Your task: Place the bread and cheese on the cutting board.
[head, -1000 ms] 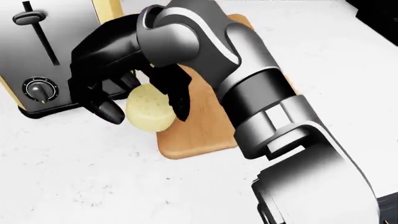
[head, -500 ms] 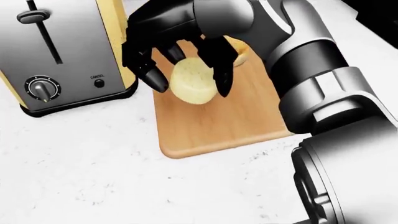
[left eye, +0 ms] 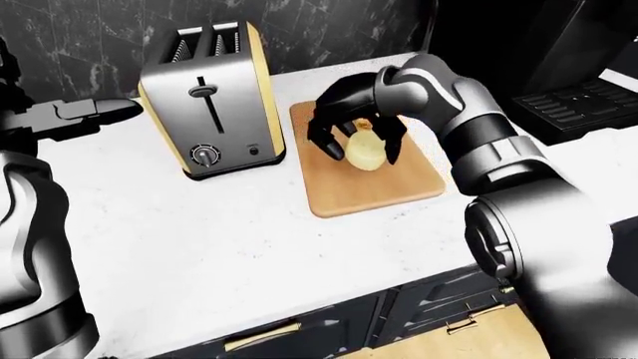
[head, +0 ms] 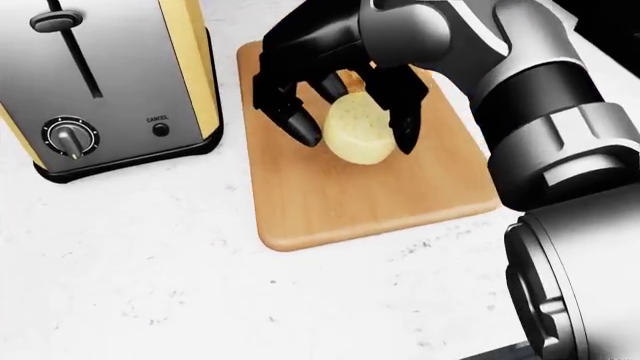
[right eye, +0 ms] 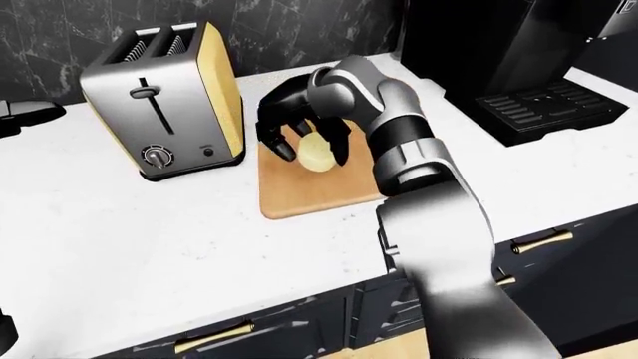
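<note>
The right hand [head: 345, 101] — fingers clamped round the pale round cheese [head: 360, 129] — has carried it from beside the toaster [head: 100, 82] at the frame's left to over the cutting board's [head: 340, 202] upper middle, so release looks next — the cheese clearly visible.

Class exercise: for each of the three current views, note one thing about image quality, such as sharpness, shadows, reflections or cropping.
Head view: sharp close-up, the toaster cropped at the top and left edges, the right hand darkening the cutting board beneath it. Left-eye view: evenly lit, a soft gradient on the toaster's metal face. Right-eye view: crisp, the dark appliance nearly featureless.
</note>
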